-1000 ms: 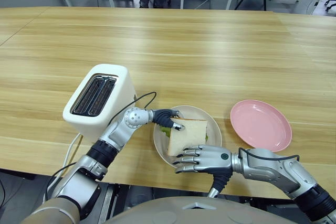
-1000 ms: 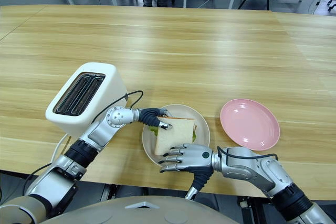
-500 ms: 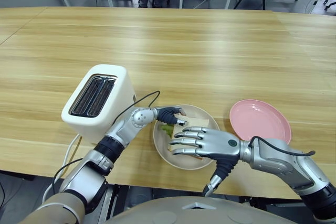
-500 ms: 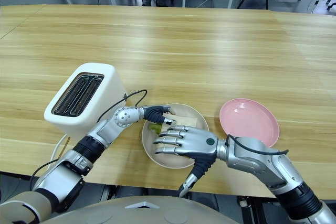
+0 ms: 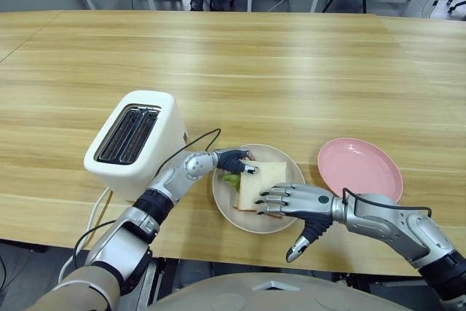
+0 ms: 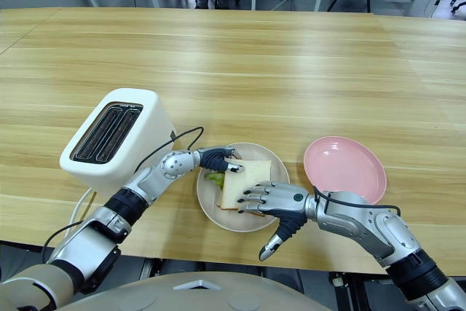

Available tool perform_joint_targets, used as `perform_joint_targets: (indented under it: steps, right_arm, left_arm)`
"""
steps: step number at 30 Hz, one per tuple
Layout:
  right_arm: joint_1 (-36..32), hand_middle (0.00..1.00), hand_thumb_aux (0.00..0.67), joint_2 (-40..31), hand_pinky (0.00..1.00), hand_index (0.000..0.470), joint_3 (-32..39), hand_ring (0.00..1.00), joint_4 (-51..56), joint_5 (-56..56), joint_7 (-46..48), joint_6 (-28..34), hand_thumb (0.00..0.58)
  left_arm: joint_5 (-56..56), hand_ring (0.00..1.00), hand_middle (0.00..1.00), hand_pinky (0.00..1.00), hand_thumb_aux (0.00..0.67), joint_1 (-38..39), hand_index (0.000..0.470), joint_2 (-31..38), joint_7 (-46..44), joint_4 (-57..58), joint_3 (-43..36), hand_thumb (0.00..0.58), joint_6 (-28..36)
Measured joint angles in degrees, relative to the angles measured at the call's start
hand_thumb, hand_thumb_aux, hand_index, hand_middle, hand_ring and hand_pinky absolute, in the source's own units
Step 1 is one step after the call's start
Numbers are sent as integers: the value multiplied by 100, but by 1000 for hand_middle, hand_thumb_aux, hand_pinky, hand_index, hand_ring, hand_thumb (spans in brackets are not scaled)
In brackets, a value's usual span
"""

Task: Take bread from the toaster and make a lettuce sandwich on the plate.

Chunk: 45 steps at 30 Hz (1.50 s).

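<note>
A white toaster [image 5: 135, 140] with two empty slots stands at the left of the wooden table. To its right is a beige plate [image 5: 220, 202] with a slice of bread [image 5: 263, 178] lying over green lettuce [image 5: 231, 178]. My left hand [image 5: 233, 159] is at the plate's far left, its curled fingers pinching the slice's upper left corner. Spread flat and palm down, my right hand [image 5: 302, 202] has its fingertips resting on the slice's near edge, holding nothing. A second slice lies under the lettuce.
An empty pink plate [image 5: 360, 172] lies just right of the beige one. My left arm's black cord [image 5: 195, 138] loops between toaster and plate. The table's near edge runs right below the plate. Chairs and table legs stand in the room behind.
My right hand rose from the plate's near rim over the bread, then drew back right. The slice now lies flatter and further onto the plate. My left hand stayed at its corner.
</note>
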Motion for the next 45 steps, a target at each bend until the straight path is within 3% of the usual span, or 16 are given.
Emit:
perform_joint_targets:
  steps: [5,6,7,9,10,12,24,25,26,27,28,31,33,34,36,45]
  right_arm:
    - [-190,0,0,40,0,0,204,0,146,0,43,56,0]
    - [-271,0,0,78,0,0,267,0,223,2,52,56,0]
    - [-342,0,0,119,0,0,309,0,281,2,56,56,0]
    - [-428,0,0,194,0,0,364,0,397,12,56,42,0]
    - [-480,0,0,248,0,0,389,0,467,15,56,36,0]
    - [-628,0,0,326,0,0,473,0,649,18,48,-32,0]
    - [-832,0,18,859,0,13,539,0,1163,60,-411,-28,31]
    - [-831,0,378,983,0,260,483,0,1232,227,-515,-4,470]
    - [-828,0,670,1082,0,460,414,0,1277,380,-606,47,580]
    - [-838,0,670,1184,0,460,302,0,1318,571,-713,69,580]
    - [-841,0,670,1298,0,460,135,0,1321,847,-827,96,580]
    - [-1016,0,670,1611,0,460,-398,0,1210,2025,-978,284,580]
    - [-1047,349,670,1835,349,460,-732,349,927,3033,-993,555,580]
    - [-1038,349,670,1951,349,460,-832,349,750,3594,-924,768,580]
    - [-983,1000,670,2041,1000,460,-964,1000,347,4688,-664,1253,580]
    - [281,1000,670,1232,1000,460,-1034,1000,-656,6843,1244,2214,580]
  left_arm:
    - [205,1000,1000,1000,654,4,449,35,271,61,-6,580,-105]
    - [353,1000,1000,1000,0,7,0,93,470,36,-44,0,-170]
    - [521,1000,1000,1000,0,23,0,159,700,-28,-75,0,-242]
    - [793,710,710,710,0,63,0,293,1056,-255,-74,0,-252]
    - [907,149,149,149,0,89,0,375,1218,-407,-70,0,-253]
    - [1245,0,0,0,0,206,0,561,1683,-911,63,0,-231]
    - [1604,0,0,0,0,1375,0,860,2840,-3276,1200,0,303]
    - [1583,0,0,0,0,1509,0,883,2879,-3435,1311,0,326]
    - [1528,0,0,0,276,1641,189,885,2925,-3600,1434,379,326]
    - [1390,0,0,0,276,1763,189,886,2932,-3785,1552,379,316]
    - [1216,1000,1000,1000,670,1904,460,887,2935,-3990,1686,580,287]
    - [434,1000,1000,1000,670,2296,460,884,2839,-4567,2133,580,146]
    - [-198,1000,1000,1000,670,2535,460,879,2697,-4928,2417,580,97]
    - [-538,1000,1000,1000,670,2650,460,874,2597,-5109,2532,580,84]
    - [-1327,1000,1000,1000,670,2869,460,871,2307,-5498,2658,580,71]
    - [-4250,1000,1000,1000,670,4406,460,1804,207,-6473,2576,580,-367]
